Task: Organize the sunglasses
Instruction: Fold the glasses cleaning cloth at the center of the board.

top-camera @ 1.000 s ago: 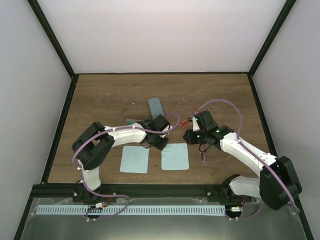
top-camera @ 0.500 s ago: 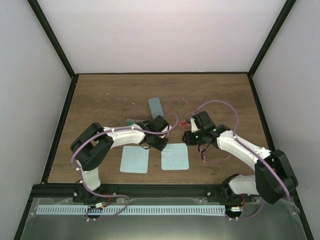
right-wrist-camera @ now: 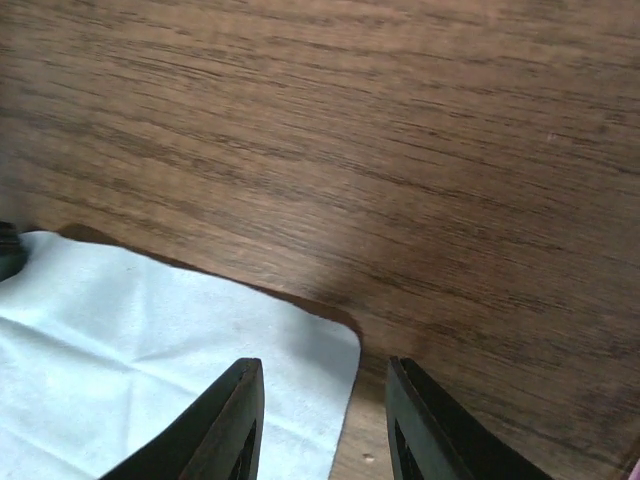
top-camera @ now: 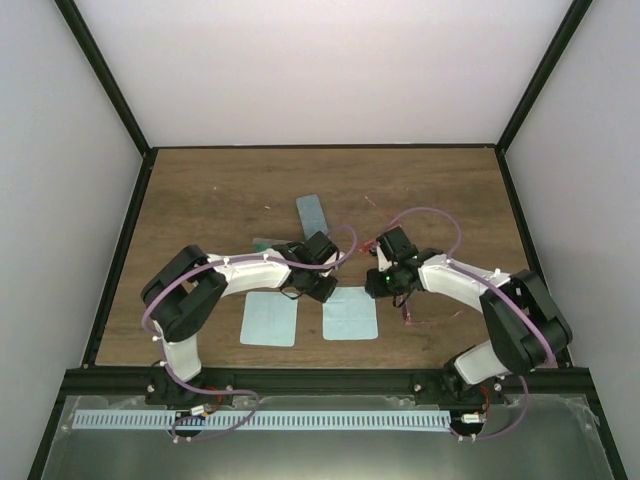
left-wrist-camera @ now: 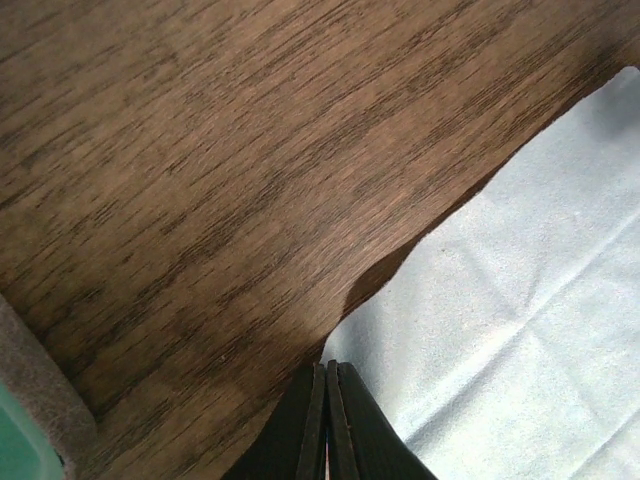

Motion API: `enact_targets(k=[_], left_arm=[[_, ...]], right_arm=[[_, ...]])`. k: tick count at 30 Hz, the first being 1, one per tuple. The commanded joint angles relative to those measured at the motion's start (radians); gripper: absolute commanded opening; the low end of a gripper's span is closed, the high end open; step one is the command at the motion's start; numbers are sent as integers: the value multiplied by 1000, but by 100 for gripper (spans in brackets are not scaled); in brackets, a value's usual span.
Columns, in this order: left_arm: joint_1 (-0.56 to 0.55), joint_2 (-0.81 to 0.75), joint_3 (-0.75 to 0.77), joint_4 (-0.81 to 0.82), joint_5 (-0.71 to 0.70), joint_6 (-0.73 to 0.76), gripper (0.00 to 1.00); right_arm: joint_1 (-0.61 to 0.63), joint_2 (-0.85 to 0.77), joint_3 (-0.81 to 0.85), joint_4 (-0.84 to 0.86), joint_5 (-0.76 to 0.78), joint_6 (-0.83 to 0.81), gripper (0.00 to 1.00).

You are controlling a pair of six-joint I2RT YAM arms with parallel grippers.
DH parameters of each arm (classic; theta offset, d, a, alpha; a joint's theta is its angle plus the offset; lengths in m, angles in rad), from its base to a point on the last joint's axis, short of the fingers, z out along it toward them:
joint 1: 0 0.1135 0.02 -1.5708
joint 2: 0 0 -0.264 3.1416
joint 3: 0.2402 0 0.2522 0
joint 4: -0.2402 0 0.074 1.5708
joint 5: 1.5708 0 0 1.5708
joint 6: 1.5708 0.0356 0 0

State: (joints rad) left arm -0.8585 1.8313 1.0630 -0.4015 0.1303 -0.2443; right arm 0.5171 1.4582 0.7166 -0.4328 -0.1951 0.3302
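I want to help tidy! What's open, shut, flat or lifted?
left gripper: shut on the right cloth
right gripper: open, empty
right cloth: edge lifted
left cloth: flat
green-lined case: open
blue case: looks closed
red sunglasses: too small to tell

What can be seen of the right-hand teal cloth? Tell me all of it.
The right cloth is a pale teal square of soft, suede-like fabric crossed by faint fold creases. It lies mostly flat on the wooden table, near a matching left cloth but apart from it. The shut left gripper appears to pinch its far left corner, where the edge lifts and casts a shadow. The open right gripper straddles its rounded far right corner, not closed on it.
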Motion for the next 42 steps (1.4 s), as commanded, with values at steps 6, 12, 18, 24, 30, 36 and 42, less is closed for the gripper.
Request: enact_targets(k=[6, 12, 18, 24, 30, 36, 42], left_arm=[[-7, -10, -15, -3, 14, -6, 4], [-7, -9, -15, -6, 14, -4, 4], [-6, -4, -22, -3, 14, -4, 4], [-6, -4, -32, 3, 15, -6, 4], [-7, -5, -47, 8, 9, -12, 4], [-7, -5, -51, 10, 8, -13, 4], [-6, -7, -48, 12, 5, -16, 4]], right_arm=[[-5, 51, 29, -12, 63, 16, 33], [2, 76, 36, -12, 65, 16, 31], [15, 88, 46, -15, 53, 15, 27], [29, 108, 42, -11, 33, 13, 24], [40, 128, 39, -7, 31, 14, 23], [40, 136, 38, -17, 42, 18, 14], [40, 128, 41, -22, 51, 25, 1]])
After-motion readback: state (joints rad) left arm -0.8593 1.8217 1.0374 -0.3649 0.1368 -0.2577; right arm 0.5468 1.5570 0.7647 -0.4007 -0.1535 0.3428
